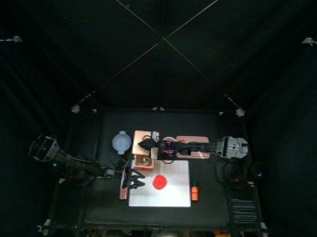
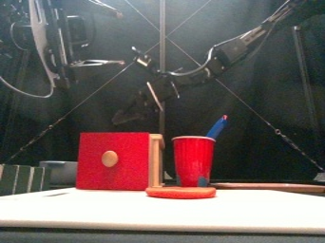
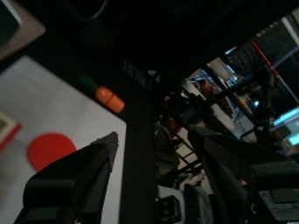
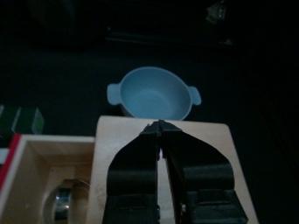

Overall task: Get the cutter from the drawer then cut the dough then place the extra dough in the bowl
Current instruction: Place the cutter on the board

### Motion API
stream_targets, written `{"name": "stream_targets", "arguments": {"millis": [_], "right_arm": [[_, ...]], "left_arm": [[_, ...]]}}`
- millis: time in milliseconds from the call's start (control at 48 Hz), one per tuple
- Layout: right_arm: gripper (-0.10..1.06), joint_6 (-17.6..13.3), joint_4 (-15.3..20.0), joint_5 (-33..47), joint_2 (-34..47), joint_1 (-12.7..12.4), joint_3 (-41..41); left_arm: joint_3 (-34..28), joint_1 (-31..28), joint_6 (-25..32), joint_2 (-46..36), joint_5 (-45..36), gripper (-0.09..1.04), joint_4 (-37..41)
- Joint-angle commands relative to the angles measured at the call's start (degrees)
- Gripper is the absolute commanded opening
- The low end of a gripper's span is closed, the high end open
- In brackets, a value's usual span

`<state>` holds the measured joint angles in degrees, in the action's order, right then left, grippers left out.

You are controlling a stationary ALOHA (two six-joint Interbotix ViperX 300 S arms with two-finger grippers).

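Item count on the tabletop [image 1: 213, 199]:
- One white cutting board [image 1: 168, 199], at the front.
- One red dough disc [image 1: 161, 182], flat and uncut, lying on the board.
- One pale wooden box [image 2: 155, 161], behind the board. Its red drawer front [image 2: 112, 159] faces forward and carries one round knob.
- One metal cutter [image 4: 66, 206]. The right wrist view shows the drawer's inside from above, with the cutter's round rim lying in it.
- One blue-grey bowl [image 4: 155, 92] with two small handles, behind the box and to its left.
- One red cup [image 2: 193, 159], just right of the box. One blue toy knife [image 2: 219, 126] sticks out of it. I cannot tell whether the cup holds a second knife.
- One orange-and-green toy [image 3: 105, 94], at the board's edge.
- One toy sushi roll [image 2: 19, 178], at the far left. At least two of its dark green blocks show.

Pincer states:
- My right pincer [image 4: 158, 131] hangs over the box top and points toward the bowl. Its jaws are drawn together to a hairline slit, and I see nothing between them.
- My left pincer [image 3: 163, 175] is beside the board's left side. Its jaws are spread wide and grip nothing.
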<state>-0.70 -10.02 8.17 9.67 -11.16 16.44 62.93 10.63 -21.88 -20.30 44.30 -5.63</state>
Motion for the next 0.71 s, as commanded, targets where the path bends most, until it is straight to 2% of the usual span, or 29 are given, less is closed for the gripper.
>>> {"name": "stream_targets", "arguments": {"millis": [21,83,208,354,417,708], "right_arm": [[-0.02,0.09,3.78,-2.11,-4.39,1.85,-0.09],[0.04,0.0,5.19,-4.66,-4.66,2.99,0.62],[0.28,0.0,7.38,-11.34,-4.66,5.19,1.05],[0.6,-0.09,8.26,-15.12,-4.22,5.45,0.62],[0.7,0.0,8.44,-15.64,-3.6,5.45,0.62],[0.72,0.0,8.17,-17.75,1.32,4.92,-0.26]], "left_arm": [[0.62,-2.81,5.89,-2.72,0.97,0.97,0.53],[1.93,-4.04,10.2,-4.57,0.97,0.97,0.26],[4.75,-4.92,17.84,-9.67,1.23,0.97,0.26],[6.42,-5.01,20.74,-13.45,1.23,0.97,0.26],[6.94,-5.01,20.92,-13.71,1.23,0.97,0.18],[7.82,-5.1,21.27,-13.8,1.23,0.97,1.14]]}}
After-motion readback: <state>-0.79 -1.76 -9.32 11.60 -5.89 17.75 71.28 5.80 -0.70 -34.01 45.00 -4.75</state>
